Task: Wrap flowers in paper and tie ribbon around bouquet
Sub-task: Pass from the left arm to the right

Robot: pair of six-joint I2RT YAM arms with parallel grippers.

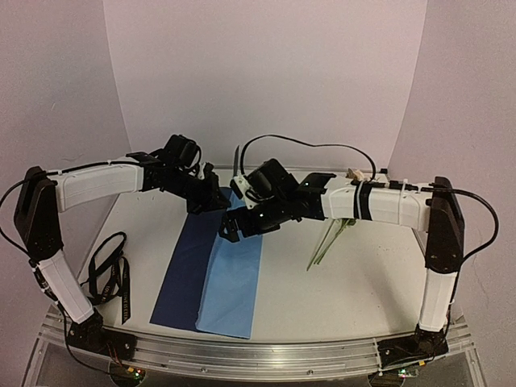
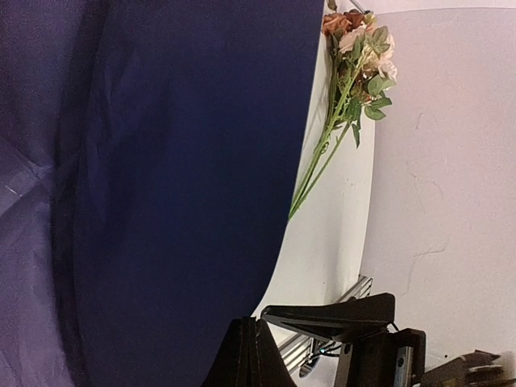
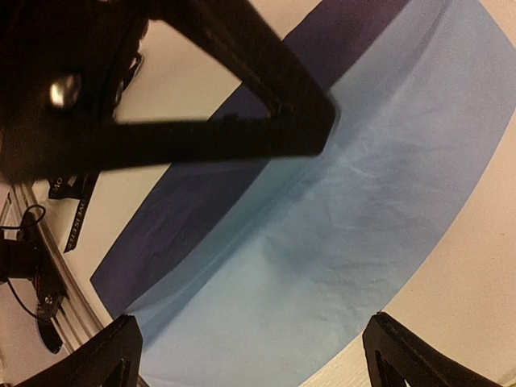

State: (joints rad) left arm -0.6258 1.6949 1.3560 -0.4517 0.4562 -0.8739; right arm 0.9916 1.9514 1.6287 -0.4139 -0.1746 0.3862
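The paper point(image 1: 230, 278) lies on the table, a navy strip on its left and its light blue face on the right. My left gripper point(image 1: 213, 203) is at the paper's far end, its jaws pressed together on the navy edge point(image 2: 161, 201); the fingertips point(image 2: 247, 339) show at the bottom of the left wrist view. My right gripper point(image 1: 232, 227) hovers open just above the light blue face point(image 3: 339, 226), nothing between its fingers point(image 3: 113, 355). The flowers point(image 2: 355, 72) lie to the right of the paper, their thin stems point(image 1: 326, 242) pointing toward me. The ribbon point(image 1: 109, 278) lies looped at the left.
The right forearm point(image 1: 379, 201) crosses over the flowers' blooms in the top view. An aluminium rail point(image 1: 258, 355) runs along the table's near edge. The ribbon's end point(image 3: 76, 214) shows beside the paper in the right wrist view. White walls close in the table on three sides.
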